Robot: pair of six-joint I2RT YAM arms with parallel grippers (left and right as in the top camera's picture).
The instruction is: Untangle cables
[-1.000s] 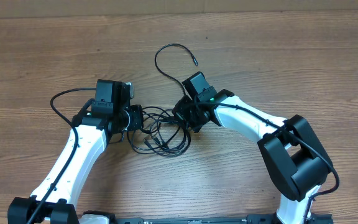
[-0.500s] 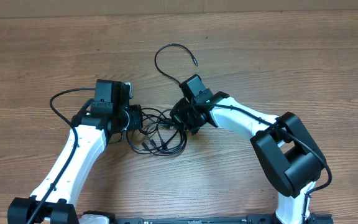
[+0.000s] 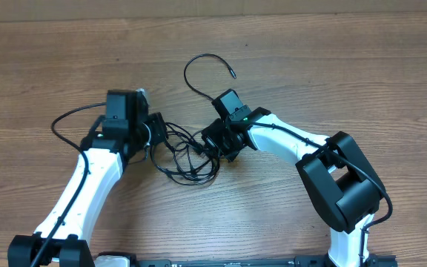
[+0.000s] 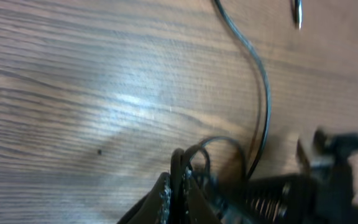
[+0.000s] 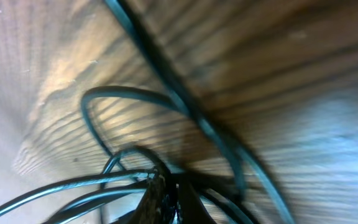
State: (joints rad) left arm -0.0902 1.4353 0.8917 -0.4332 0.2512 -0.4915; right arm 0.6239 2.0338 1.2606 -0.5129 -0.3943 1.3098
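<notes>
Black-fingered left end effector [image 4: 178, 182]: tips drawn together on a loop of cord, raised well above the bench [image 3: 347, 67].
Right end effector [image 5: 165, 190]: tips likewise closed, with several strands crossing at them. The view is blurred, so which strand is held cannot be told.
Cables [image 3: 187, 156]: thin black cords in a tangled heap on the wood-grain bench, between the two end effectors and reaching both.
Free strand: leaves the heap, arcs away past the right end effector and ends in a small plug [image 3: 233, 75] lying loose.
Left arm's own wire [image 3: 64, 122]: thicker, loops out beside the arm, apart from the heap.

Hazards, as judged:
- Pulling apart while both hold crossed strands would tighten the knot rather than open it.
- If both hold the same cord, it is strained with no separation.
- A thin cord may slip from closed tips under tension.
- The loose plug may snag in a loop as the heap is dragged.
</notes>
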